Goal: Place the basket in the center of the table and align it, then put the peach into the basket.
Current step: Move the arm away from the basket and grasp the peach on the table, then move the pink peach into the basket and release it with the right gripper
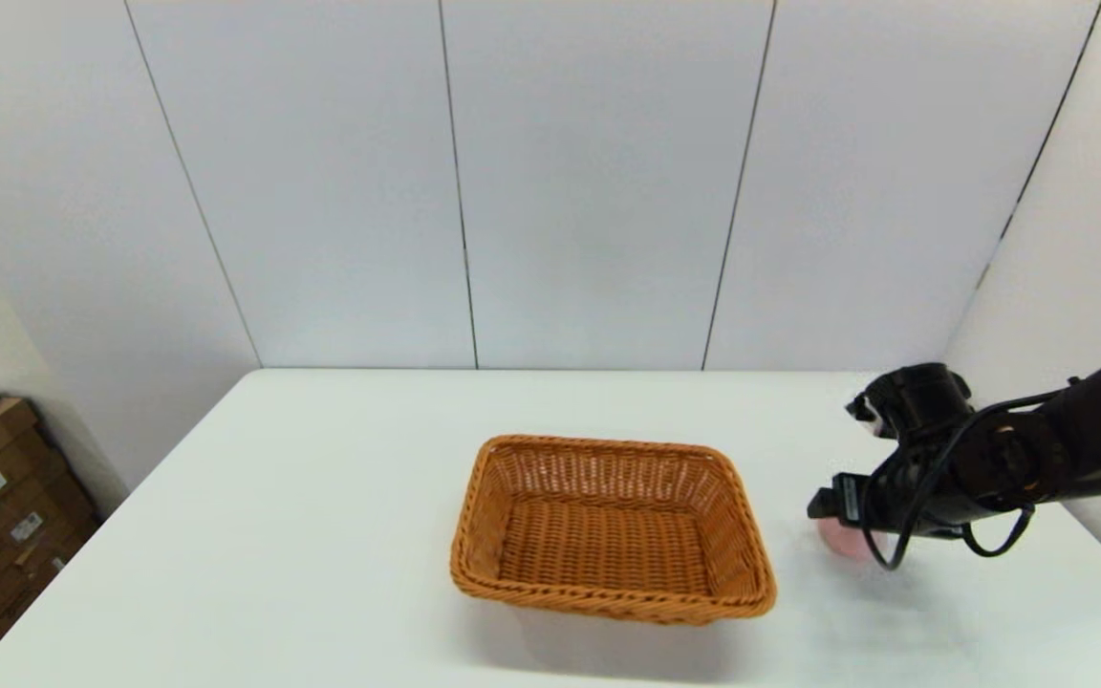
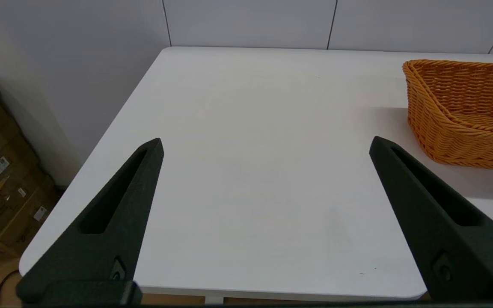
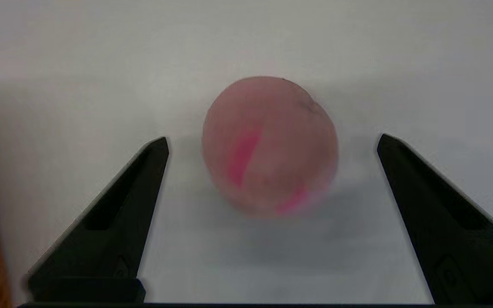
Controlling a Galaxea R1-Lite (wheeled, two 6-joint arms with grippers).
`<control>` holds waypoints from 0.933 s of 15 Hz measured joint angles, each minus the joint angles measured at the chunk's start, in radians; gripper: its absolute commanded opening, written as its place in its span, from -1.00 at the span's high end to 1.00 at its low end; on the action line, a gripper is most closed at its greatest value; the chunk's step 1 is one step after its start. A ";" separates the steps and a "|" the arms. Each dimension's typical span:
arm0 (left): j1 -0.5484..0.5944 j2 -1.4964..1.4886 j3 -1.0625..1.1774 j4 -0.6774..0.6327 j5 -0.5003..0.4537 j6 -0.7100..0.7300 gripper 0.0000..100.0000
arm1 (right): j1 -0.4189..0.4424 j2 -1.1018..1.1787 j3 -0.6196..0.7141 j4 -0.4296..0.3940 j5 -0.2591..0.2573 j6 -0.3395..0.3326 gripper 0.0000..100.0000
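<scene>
Wicker basket (image 1: 613,527) sits around the middle of the white bench (image 1: 321,497), empty, its long sides running across in front of the robot. Just to its right the peach (image 1: 844,540) lies on the bench, pale pink with darker streaks, half hidden in the head view under the right gripper (image 3: 272,141). That gripper hangs low over the fruit with its jaws spread wide, one finger on either side and neither touching it. Over on the left, the left gripper (image 2: 265,145) hovers above bare bench, jaws also wide apart, holding nothing, the basket off to one side.
</scene>
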 measured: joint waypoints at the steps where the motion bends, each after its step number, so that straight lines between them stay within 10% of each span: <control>1: 0.000 0.000 0.000 0.000 0.000 0.000 -1.00 | 0.000 0.018 -0.008 0.000 0.000 0.002 1.00; 14: 0.000 0.000 0.000 -0.001 0.011 -0.009 -1.00 | 0.007 -0.173 -0.030 0.072 0.019 0.009 1.00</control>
